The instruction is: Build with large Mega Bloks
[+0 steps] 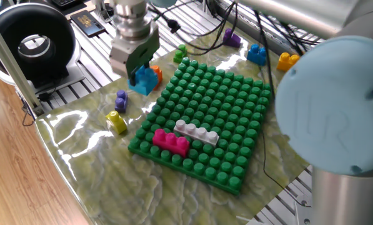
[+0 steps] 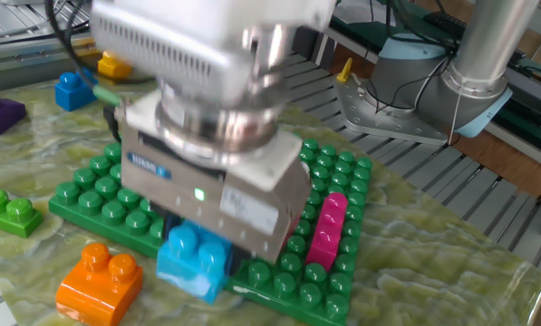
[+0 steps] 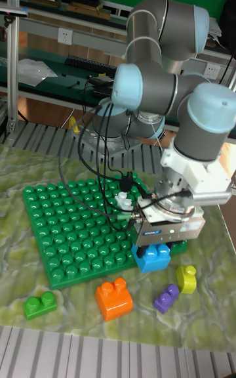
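Observation:
My gripper (image 1: 142,74) is shut on a light blue brick (image 1: 146,80), held well above the mat at the near-left corner of the green baseplate (image 1: 230,100). In the other fixed view the light blue brick (image 2: 191,261) hangs under the gripper body beside an orange brick (image 2: 98,281). A magenta brick (image 1: 170,141) and a white-grey brick (image 1: 197,132) sit side by side on the baseplate. In the tall fixed view the blue brick (image 3: 153,256) is at the baseplate's edge.
Loose on the mat are a yellow brick (image 1: 117,122), a small purple brick (image 1: 121,100), an orange brick (image 1: 156,71) and a green brick (image 3: 39,304). Purple (image 1: 232,39), blue (image 1: 257,54) and yellow-orange (image 1: 287,60) bricks lie beyond the plate. Cables trail near the back.

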